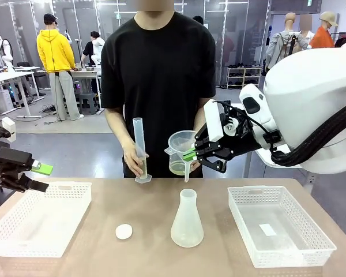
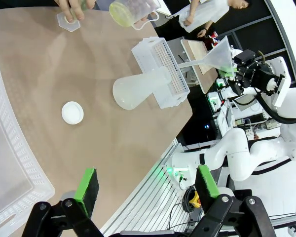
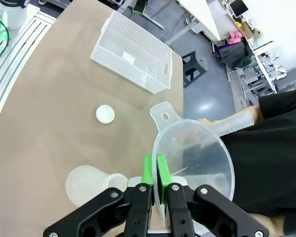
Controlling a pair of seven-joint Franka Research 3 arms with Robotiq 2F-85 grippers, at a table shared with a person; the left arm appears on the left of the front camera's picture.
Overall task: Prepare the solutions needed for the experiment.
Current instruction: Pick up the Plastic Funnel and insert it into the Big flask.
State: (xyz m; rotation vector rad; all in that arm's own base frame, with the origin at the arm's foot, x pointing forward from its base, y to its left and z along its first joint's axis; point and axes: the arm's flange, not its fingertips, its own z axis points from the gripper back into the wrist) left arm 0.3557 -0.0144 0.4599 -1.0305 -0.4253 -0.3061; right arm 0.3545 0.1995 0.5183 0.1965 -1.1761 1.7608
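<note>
Big stuff first: person (image 1: pixel 158 75) in a black tee at the far side, cut off by the top edge. The bulky right arm (image 1: pixel 311 104) runs off the right edge, and the left arm (image 1: pixel 6 164) is mostly lost past the left edge. The left basket (image 1: pixel 75 186) is cropped at the bottom corner. The right basket (image 1: pixel 277 189) is whole, with a white label (image 1: pixel 267 229) inside.

The beaker (image 1: pixel 172 154) is half hidden behind the funnel (image 1: pixel 181 141), and the hand holding it is hard to make out. In it are the solutions (image 1: pixel 177 169), pale yellow-green, low in the beaker, held up over the table's far edge behind the conical flask (image 1: pixel 187 222). That flask stands upright mid-table.

The graduated cylinder (image 1: pixel 139 138) stands upright at the far edge. The person's other hand (image 1: pixel 132 160) wraps its lower part, but a little pale yellowish liquid shows inside.

The right gripper (image 1: pixel 191 154) has its jaws clamped on the funnel's rim, stem pointing down. The left gripper (image 1: pixel 39 178) has its jaws wide apart and hangs near the left basket. The white cap (image 1: pixel 123 231) lies left of the flask, apart from it.

The table (image 1: pixel 219 259) is tan and matte. Behind it: grey floor, other benches, someone in a yellow hoodie far back.
</note>
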